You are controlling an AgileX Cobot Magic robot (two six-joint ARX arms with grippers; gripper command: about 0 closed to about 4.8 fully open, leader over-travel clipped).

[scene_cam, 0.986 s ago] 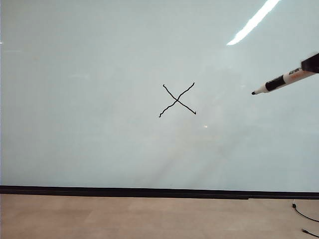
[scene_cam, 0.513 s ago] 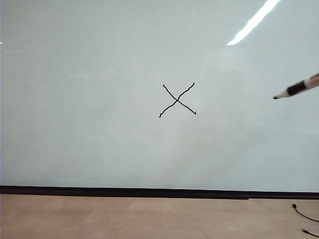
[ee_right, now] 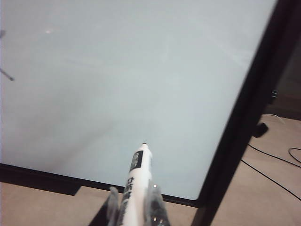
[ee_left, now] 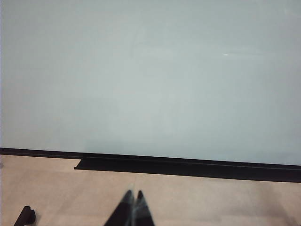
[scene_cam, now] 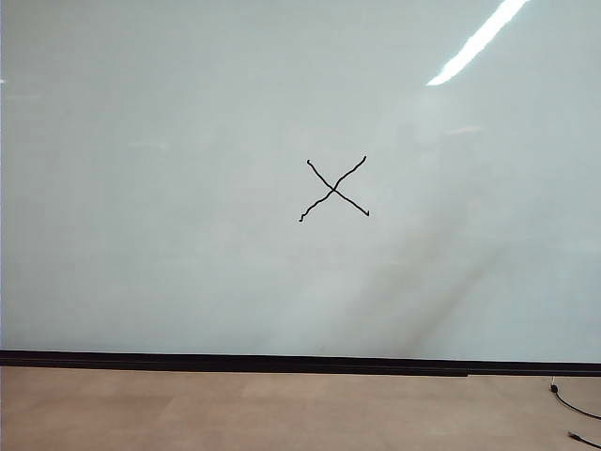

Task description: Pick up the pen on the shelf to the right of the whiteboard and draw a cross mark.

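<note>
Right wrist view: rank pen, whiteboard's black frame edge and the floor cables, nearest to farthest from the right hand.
1. The pen: clamped in the right hand, tip pointing at the whiteboard.
2. The black frame edge: the board's side border, just past the pen on the cable side.
3. The floor cables: on the floor beyond that frame edge, farthest.
</note>
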